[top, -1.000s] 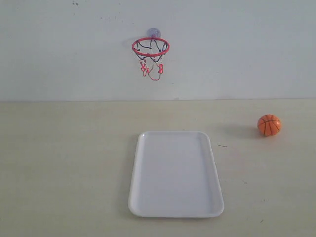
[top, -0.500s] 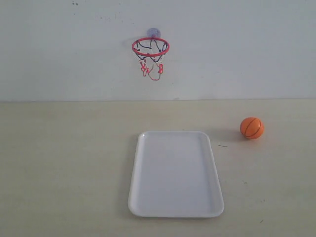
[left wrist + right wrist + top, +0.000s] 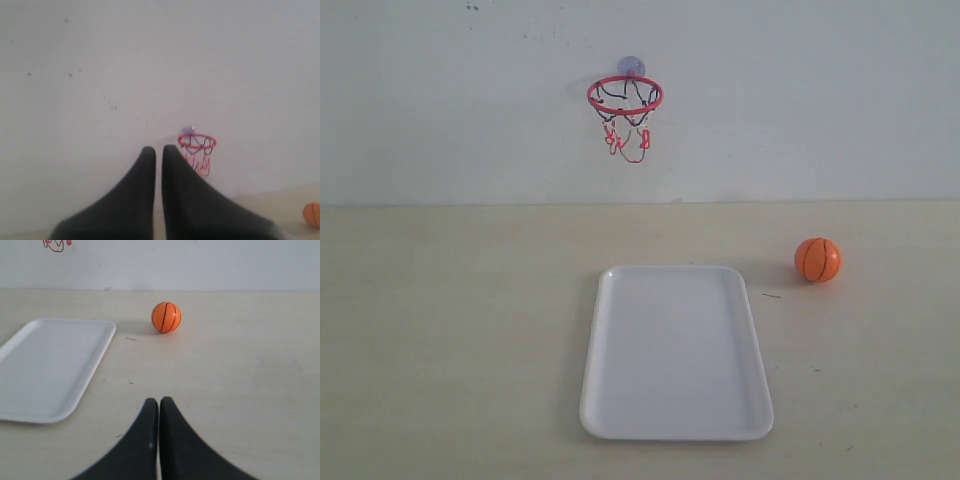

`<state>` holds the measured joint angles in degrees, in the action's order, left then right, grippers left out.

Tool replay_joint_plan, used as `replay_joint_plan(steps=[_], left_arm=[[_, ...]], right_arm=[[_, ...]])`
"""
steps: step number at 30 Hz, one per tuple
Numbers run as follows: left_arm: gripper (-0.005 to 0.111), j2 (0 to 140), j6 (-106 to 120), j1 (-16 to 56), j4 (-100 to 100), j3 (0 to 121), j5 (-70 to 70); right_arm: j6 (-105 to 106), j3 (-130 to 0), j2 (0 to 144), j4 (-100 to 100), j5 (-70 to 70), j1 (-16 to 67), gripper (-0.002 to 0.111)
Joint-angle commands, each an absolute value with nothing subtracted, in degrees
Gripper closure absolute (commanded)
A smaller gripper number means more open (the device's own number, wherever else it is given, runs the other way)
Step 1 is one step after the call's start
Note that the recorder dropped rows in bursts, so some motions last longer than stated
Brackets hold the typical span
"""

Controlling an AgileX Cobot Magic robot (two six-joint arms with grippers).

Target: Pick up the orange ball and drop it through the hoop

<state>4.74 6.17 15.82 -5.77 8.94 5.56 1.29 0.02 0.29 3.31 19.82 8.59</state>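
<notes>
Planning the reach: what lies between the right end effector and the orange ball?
Nothing: in the right wrist view, only bare tabletop runs from the right end effector to the orange ball.

The orange ball [image 3: 817,259] looks like smooth rubber or plastic with a faint sheen, and the white tray [image 3: 675,350] is smooth, slightly glossy plastic. The hoop [image 3: 625,96] has a shiny red plastic-looking ring, a net of thin dark and red string and a clear glossy mount, set on a matt white wall [image 3: 820,90] with faint specks. The table [image 3: 450,330] is pale, matt and lightly marked, and the left gripper [image 3: 159,148] and right gripper [image 3: 159,400] are smooth matt black.
</notes>
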Motion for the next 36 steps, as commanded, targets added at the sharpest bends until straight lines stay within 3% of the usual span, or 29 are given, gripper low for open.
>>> replay_joint_plan(steps=[1,6,8,19,24,31,36], left_arm=[[0.103,2.62,19.84,16.03,-19.35,5.75,2.95],[0.103,0.0,21.53,14.91,-19.09,0.0,4.51],[0.103,0.0,21.19,13.45,-19.32,0.0,-1.6],[0.103,0.0,15.96,-1.49,-26.58,0.0,-19.23],[0.103,0.0,13.59,-2.2,-26.8,0.0,-18.55],[0.103,0.0,-17.23,-2.2,-13.85,0.0,-17.11],[0.103,0.0,-10.97,-2.2,-1.03,0.0,-16.55]], right_arm=[[1.37,0.0,0.0,3.21,19.29,8.69,0.109],[1.37,0.0,0.0,3.21,19.51,8.69,0.109],[1.37,0.0,0.0,3.21,19.49,8.69,0.109],[1.37,0.0,0.0,3.21,19.49,8.69,0.109],[1.37,0.0,0.0,3.21,19.49,8.69,0.109],[1.37,0.0,0.0,3.21,19.61,8.69,0.109],[1.37,0.0,0.0,3.21,19.61,8.69,0.109]])
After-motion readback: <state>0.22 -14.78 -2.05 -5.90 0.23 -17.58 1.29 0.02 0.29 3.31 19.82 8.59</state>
